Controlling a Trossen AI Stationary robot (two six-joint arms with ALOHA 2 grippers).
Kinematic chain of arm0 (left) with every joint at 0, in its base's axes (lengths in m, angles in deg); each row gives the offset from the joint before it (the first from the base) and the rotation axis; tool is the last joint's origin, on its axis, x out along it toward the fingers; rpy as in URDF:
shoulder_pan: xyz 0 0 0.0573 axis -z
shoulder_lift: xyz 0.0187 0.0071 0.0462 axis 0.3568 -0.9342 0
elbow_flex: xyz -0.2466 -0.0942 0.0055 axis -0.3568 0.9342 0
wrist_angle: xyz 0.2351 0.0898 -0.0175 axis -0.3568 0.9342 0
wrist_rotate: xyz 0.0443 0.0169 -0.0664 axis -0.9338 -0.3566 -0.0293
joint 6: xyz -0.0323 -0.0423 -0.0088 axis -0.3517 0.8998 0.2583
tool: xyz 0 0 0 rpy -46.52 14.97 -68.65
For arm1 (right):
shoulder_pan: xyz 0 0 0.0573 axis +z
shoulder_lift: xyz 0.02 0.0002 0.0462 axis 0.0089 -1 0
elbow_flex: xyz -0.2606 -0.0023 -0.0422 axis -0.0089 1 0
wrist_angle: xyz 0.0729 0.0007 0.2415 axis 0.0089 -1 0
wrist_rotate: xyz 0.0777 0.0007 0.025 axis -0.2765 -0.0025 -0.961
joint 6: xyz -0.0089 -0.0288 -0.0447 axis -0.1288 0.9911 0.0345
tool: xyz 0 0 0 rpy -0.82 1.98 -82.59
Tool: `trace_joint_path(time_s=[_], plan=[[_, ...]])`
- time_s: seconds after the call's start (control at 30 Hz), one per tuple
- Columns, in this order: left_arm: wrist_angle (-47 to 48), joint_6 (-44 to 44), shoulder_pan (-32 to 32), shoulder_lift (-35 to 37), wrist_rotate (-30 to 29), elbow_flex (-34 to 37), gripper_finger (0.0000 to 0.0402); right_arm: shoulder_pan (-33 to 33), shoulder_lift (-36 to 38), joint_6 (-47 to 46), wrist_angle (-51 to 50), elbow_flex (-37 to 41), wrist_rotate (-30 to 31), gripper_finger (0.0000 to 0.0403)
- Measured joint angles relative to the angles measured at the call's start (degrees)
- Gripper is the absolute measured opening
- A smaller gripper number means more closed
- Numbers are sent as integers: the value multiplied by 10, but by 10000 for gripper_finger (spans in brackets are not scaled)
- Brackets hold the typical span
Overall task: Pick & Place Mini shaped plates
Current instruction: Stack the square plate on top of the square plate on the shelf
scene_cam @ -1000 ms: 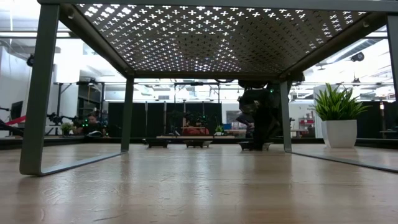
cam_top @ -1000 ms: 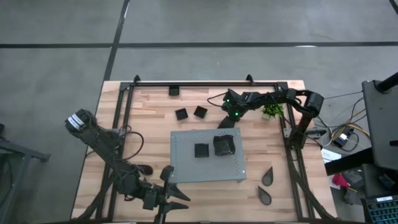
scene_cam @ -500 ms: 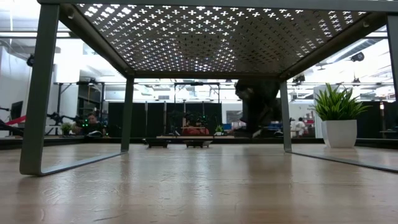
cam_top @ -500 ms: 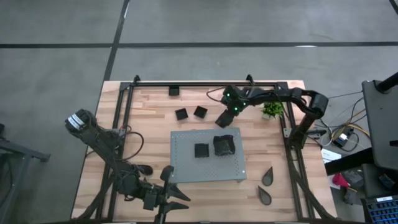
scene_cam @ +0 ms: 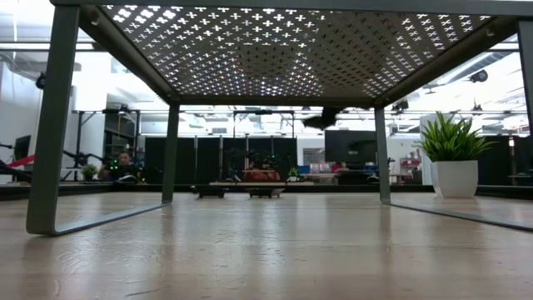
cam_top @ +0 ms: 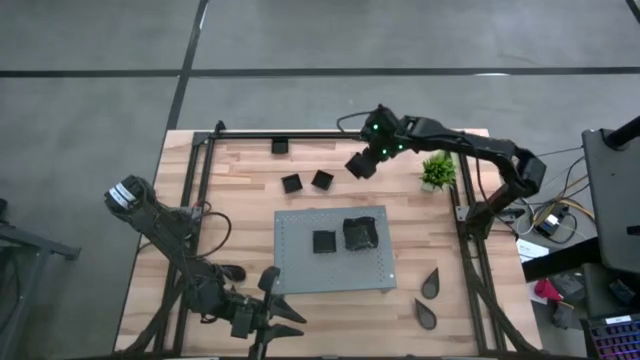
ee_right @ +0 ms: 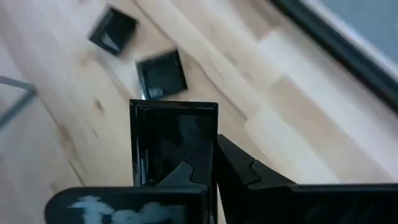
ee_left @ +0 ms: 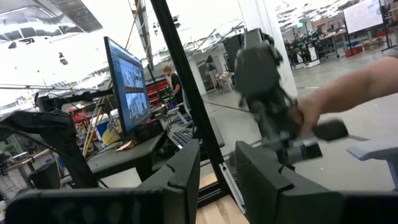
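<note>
The right gripper (cam_top: 362,163) pinched a small black square plate (ee_right: 173,144) by its edge — held high above the table so it could clear the others — while the left gripper (cam_top: 268,322) waited, fingers partly spread, empty.

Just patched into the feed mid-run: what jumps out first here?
The right gripper hangs above the table's far side, shut on a square black plate. Two small square plates lie on the wood beside it, and two more dishes sit on the grey perforated board at centre. The left gripper waits at the near edge.
</note>
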Motion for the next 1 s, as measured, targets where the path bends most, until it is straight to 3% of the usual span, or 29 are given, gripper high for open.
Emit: trace_joint_path(time_s=[0.3,0.57,1.0], plan=[[-1,0,0,0,0,0,99,11,40,51,-29,-94,-1,8],[-2,1,0,0,0,0,99,56,24,81,-46,-131,-170,8],[-1,1,0,0,0,0,99,185,-19,91,-45,-132,-176,8]])
